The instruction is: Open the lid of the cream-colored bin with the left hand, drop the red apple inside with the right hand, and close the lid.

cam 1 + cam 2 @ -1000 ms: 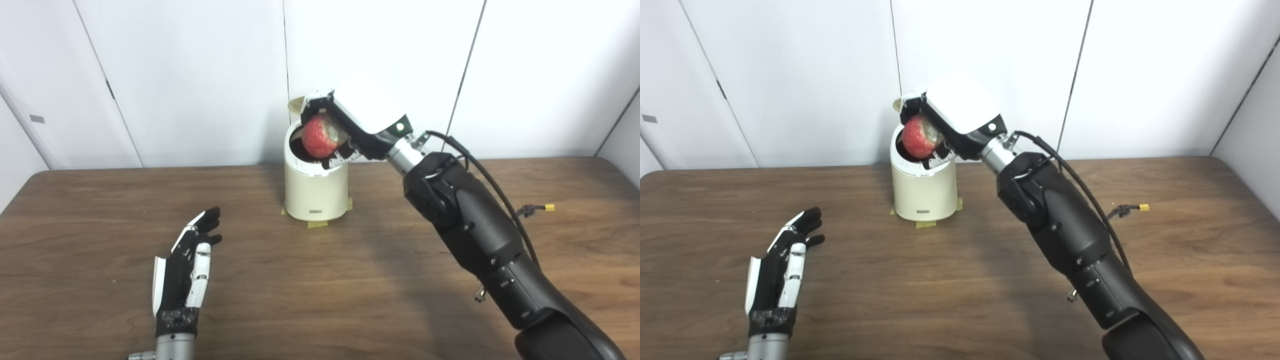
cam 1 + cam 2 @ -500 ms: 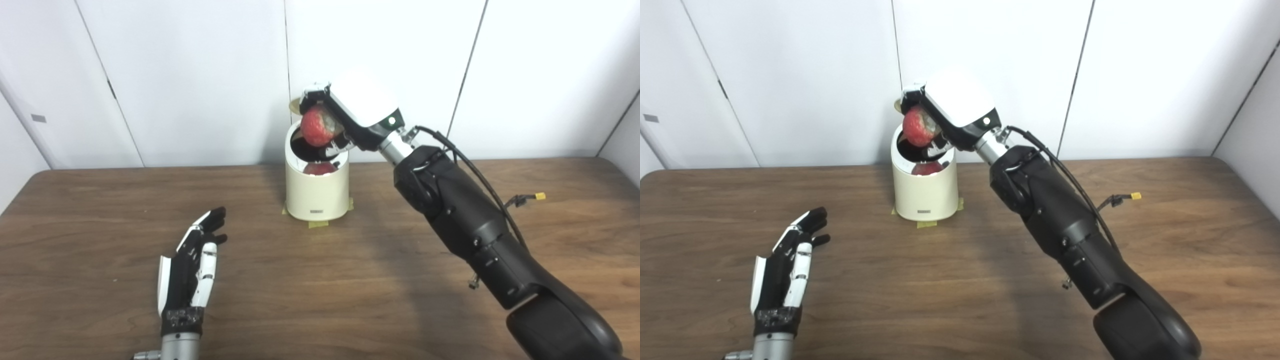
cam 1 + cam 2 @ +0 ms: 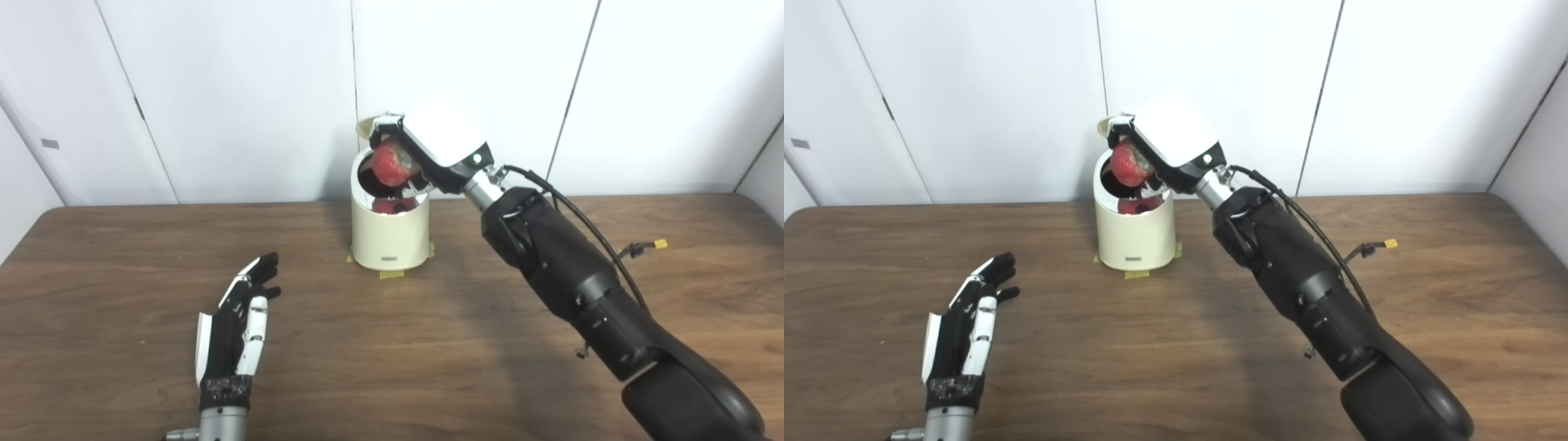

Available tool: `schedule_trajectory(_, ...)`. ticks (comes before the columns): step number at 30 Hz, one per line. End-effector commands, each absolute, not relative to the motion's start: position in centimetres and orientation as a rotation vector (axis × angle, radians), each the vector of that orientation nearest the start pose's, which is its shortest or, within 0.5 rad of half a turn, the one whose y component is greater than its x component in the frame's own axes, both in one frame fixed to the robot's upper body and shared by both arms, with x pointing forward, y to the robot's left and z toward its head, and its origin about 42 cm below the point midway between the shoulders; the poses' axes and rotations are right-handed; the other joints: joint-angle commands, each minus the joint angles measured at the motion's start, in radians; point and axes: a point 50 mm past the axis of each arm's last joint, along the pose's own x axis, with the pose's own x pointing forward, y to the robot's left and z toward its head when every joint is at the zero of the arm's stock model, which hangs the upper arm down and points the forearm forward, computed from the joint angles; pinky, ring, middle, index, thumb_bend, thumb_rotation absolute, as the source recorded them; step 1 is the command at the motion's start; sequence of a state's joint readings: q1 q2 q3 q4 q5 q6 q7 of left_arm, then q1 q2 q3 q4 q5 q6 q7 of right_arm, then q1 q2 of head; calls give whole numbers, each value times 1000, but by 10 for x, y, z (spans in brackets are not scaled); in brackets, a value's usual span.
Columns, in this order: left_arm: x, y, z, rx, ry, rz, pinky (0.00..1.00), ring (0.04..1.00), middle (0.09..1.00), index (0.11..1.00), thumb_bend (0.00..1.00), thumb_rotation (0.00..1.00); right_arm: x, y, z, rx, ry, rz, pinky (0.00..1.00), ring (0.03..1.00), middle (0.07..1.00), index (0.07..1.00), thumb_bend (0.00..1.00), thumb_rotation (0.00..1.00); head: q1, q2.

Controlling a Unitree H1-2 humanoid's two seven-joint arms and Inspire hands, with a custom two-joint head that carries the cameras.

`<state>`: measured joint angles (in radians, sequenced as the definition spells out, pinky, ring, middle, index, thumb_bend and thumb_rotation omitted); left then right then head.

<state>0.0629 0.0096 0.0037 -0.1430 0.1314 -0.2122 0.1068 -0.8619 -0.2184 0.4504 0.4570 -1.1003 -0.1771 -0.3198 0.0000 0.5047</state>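
Wooden table (image 3: 429,367), white wall panels (image 3: 245,92) behind

The right hand (image 3: 438,147) covers the far right part of the bin's (image 3: 389,236) mouth and most of its raised lid (image 3: 364,127). Both forearms run off the near picture edge.

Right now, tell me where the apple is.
The apple is in the right hand, held just over the open mouth of the bin at the table's far middle, not yet dropped in.
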Motion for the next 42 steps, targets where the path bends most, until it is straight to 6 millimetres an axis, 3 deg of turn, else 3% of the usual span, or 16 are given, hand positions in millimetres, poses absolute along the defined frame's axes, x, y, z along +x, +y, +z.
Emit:
schedule_trajectory(1,257,215,134,122,-329,115,760,849,849,816,156,801,487,-105,331,-1398,-1024,34,519,686,742,677,921,18,0,7)
schedule_trajectory(9,259,215,135,122,-329,113,760,848,846,814,158,790,486,-107,334,-1393,-990,41,599,766,835,758,967,47,1,19)
schedule_trajectory(18,259,214,137,129,-328,110,753,849,851,815,163,813,484,-108,335,-1389,-994,40,627,780,837,764,953,47,-6,21)
schedule_trajectory(21,259,214,136,122,-327,106,760,853,854,816,151,818,484,-111,335,-1357,-1026,30,606,757,814,742,946,57,-7,21)
schedule_trajectory(26,260,213,135,113,-333,101,766,855,853,815,160,808,479,-120,333,-1244,-1143,-6,475,600,658,589,808,110,-8,21)
schedule_trajectory(28,260,212,134,110,-341,93,768,855,851,814,174,805,472,-123,330,-1180,-1174,-20,426,528,580,506,579,134,-7,22)
schedule_trajectory(29,260,211,134,105,-341,92,770,856,851,811,177,805,467,-124,329,-1153,-1186,-33,402,495,550,494,549,138,-6,24)
schedule_trajectory(31,260,210,133,91,-342,97,768,852,846,800,158,750,457,-127,326,-1108,-1201,-71,341,420,494,481,525,144,-8,25)
schedule_trajectory(35,260,212,133,85,-344,95,779,851,846,800,139,709,433,-134,320,-957,-1183,-126,307,365,439,475,523,142,-8,27)
schedule_trajectory(36,260,212,133,87,-344,94,781,851,846,801,142,707,428,-137,319,-931,-1175,-130,304,360,433,475,522,142,-9,27)
schedule_trajectory(38,261,212,133,94,-348,91,779,851,848,805,147,718,415,-143,314,-859,-1155,-144,305,365,480,471,526,34,-9,26)
schedule_trajectory(42,262,214,134,111,-351,88,770,849,849,811,152,766,388,-159,297,-739,-1064,-170,344,425,489,478,521,9,-8,24)
